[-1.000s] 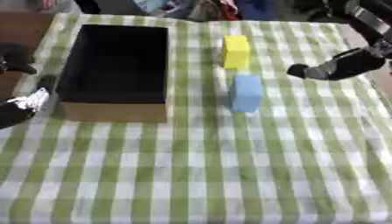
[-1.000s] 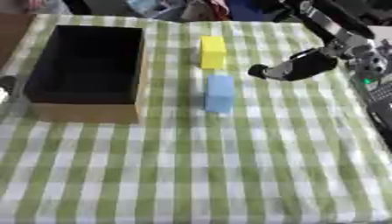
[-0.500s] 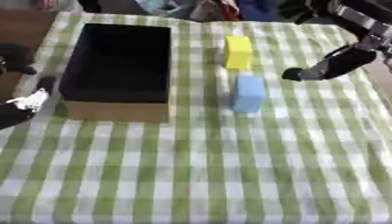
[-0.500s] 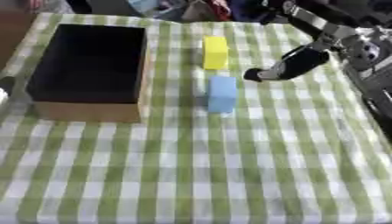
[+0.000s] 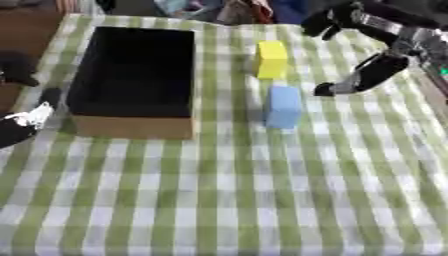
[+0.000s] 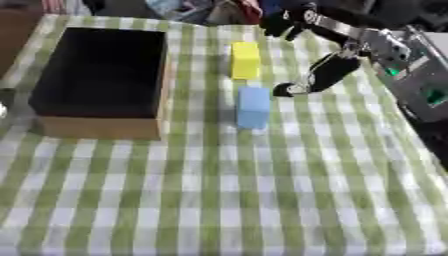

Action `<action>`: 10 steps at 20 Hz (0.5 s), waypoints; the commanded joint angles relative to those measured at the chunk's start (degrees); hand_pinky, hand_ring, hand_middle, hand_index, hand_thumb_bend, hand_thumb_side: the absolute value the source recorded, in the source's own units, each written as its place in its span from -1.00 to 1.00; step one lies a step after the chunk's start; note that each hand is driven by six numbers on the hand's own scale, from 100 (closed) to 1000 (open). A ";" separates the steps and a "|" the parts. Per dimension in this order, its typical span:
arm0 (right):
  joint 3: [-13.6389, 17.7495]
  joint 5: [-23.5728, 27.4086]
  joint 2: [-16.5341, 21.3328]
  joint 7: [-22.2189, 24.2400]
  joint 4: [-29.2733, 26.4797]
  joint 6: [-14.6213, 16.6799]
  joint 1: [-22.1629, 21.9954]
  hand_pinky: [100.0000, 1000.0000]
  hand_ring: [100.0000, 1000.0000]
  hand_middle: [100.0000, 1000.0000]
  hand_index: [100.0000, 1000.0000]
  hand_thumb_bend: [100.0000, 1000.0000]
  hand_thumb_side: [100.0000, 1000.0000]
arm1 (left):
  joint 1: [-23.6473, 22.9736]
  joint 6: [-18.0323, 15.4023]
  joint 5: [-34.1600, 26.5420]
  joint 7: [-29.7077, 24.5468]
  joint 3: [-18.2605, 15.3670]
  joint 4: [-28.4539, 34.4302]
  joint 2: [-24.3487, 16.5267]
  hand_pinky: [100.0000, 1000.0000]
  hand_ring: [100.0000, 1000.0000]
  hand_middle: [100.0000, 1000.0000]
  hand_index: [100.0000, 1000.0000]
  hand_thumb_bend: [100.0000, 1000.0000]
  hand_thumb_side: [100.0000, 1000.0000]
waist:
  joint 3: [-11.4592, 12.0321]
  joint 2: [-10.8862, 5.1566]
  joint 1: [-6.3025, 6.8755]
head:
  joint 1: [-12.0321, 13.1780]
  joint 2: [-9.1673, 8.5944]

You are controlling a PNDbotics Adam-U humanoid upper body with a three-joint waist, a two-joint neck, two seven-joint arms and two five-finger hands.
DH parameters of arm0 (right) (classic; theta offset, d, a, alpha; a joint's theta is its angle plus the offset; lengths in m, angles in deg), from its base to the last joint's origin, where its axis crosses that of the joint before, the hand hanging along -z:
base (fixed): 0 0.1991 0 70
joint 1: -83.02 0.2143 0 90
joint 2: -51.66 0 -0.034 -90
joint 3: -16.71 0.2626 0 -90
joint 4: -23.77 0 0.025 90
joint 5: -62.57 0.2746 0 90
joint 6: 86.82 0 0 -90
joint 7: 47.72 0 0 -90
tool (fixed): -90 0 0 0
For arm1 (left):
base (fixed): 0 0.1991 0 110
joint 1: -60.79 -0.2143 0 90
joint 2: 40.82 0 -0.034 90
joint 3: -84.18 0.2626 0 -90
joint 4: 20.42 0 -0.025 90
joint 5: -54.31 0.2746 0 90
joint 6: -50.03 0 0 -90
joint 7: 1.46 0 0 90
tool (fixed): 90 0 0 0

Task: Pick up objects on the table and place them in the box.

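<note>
The right robot hand (image 5: 354, 80) hangs at centre right of the frame, just beside the blue block (image 5: 283, 106); its fingers are spread open. The yellow block (image 5: 271, 59) lies above it, and the black-lined cardboard box (image 5: 133, 125) sits at upper left on the checked counter (image 5: 245, 200).

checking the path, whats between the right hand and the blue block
Nothing but bare checked tablecloth: in the right eye view the right hand hovers just right of the blue block, a narrow gap apart.
</note>
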 commanded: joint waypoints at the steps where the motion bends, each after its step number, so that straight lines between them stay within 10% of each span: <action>1: -0.12 -0.47 -0.56 0.67 2.57 0.47 1.70 0.46 0.58 0.47 0.76 0.07 -0.94 | 0.96 -0.18 0.03 -0.40 0.09 0.61 -0.91 0.33 0.04 0.04 0.39 -0.39 -1.00 | 0.00 -0.77 0.29 | -0.35 -0.22; 10: -0.81 -2.53 -3.79 1.23 8.02 1.65 2.76 0.44 0.55 0.43 0.75 0.06 -0.96 | 0.98 -0.23 -0.01 -0.58 0.06 0.56 -0.79 0.33 0.04 0.04 0.40 -0.40 -1.00 | 0.21 -0.67 0.25 | -0.44 -0.05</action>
